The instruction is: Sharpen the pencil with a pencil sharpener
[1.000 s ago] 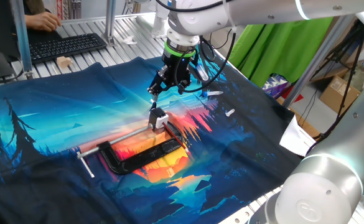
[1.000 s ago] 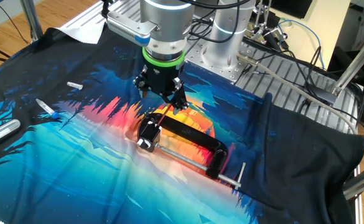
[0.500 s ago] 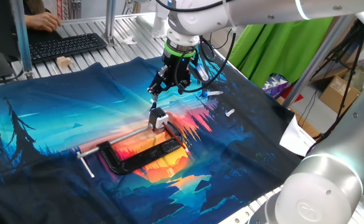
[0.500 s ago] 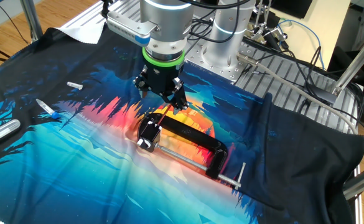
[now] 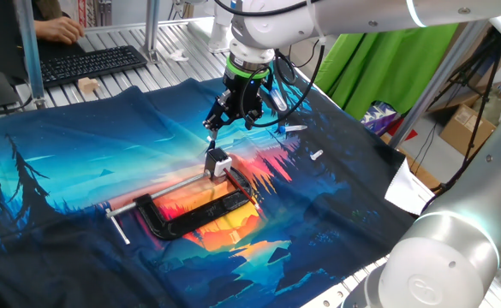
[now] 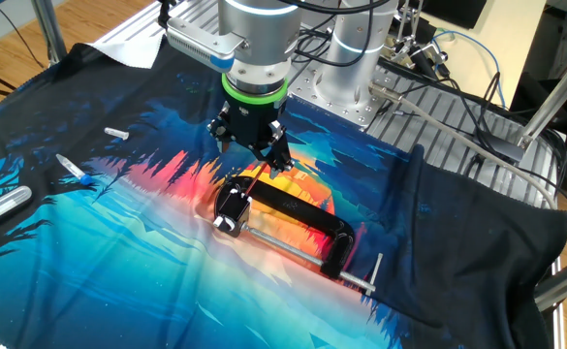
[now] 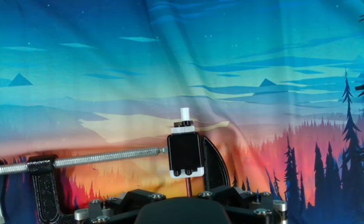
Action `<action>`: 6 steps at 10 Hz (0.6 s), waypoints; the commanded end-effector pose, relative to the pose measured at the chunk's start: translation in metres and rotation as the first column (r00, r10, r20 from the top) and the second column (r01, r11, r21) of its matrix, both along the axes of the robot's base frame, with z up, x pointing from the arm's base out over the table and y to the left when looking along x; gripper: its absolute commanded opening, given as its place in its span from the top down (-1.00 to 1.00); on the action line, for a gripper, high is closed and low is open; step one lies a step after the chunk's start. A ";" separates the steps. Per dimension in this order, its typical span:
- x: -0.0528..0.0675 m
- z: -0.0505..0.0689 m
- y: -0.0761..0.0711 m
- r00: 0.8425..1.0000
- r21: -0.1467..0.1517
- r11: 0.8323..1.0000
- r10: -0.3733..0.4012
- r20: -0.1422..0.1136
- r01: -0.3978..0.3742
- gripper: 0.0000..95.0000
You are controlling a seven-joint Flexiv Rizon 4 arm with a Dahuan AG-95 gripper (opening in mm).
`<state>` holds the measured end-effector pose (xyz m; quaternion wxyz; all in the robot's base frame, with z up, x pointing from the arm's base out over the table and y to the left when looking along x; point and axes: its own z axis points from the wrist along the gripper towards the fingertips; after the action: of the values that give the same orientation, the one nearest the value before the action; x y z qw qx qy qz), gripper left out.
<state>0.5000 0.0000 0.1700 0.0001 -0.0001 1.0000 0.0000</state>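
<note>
The pencil sharpener is a small white-and-black block held in the jaw of the black C-clamp on the printed cloth. It also shows in the other fixed view and in the hand view. My gripper hangs well above it, also seen in the other fixed view. It is open and not holding the pencil, a thin reddish stick that runs into the sharpener. In the hand view the pencil enters the sharpener's near face, and the fingertips are hidden by the hand's body.
The clamp's steel rod runs left from the sharpener to a T-handle. Blue-capped clear plastic tubes and a white cap lie on the cloth. A keyboard and wood block sit on the far rail table.
</note>
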 end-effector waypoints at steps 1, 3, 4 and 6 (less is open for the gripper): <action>0.000 0.000 0.000 0.984 0.075 0.981 -0.180 -0.007 0.180 1.00; 0.000 0.000 0.000 0.984 0.078 0.981 -0.177 -0.009 0.177 1.00; 0.000 0.000 0.000 0.984 0.078 0.981 -0.177 -0.010 0.177 1.00; 0.000 0.000 0.000 0.984 0.078 0.981 -0.176 -0.010 0.177 1.00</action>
<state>0.5001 0.0000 0.1700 -0.0010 0.0691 0.9971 0.0309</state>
